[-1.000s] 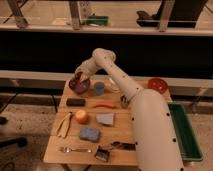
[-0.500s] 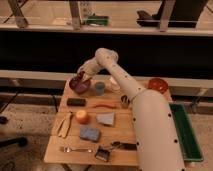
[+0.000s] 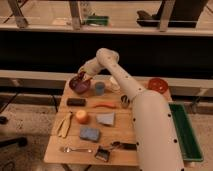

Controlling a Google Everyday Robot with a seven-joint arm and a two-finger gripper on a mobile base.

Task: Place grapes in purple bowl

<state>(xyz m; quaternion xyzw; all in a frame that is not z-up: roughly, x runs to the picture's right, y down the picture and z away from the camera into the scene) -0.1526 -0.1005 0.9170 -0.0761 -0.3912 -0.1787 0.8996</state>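
Note:
The purple bowl (image 3: 79, 84) sits at the back left of the wooden table (image 3: 120, 147). My gripper (image 3: 82, 76) is at the end of the white arm, right over the bowl's rim. A dark clump that looks like the grapes (image 3: 79, 79) is at the gripper, just above or inside the bowl; I cannot tell whether it is still held.
A blue cup (image 3: 100, 88) stands right of the bowl. On the table lie a dark bar (image 3: 76, 101), a carrot (image 3: 103, 105), an orange (image 3: 81, 116), a banana (image 3: 64, 124), blue sponges (image 3: 89, 133), a fork (image 3: 75, 149). A red bowl (image 3: 157, 84) and a green bin (image 3: 186, 131) are on the right.
The gripper has shifted slightly sideways at about the same height. Nothing else on the table has moved.

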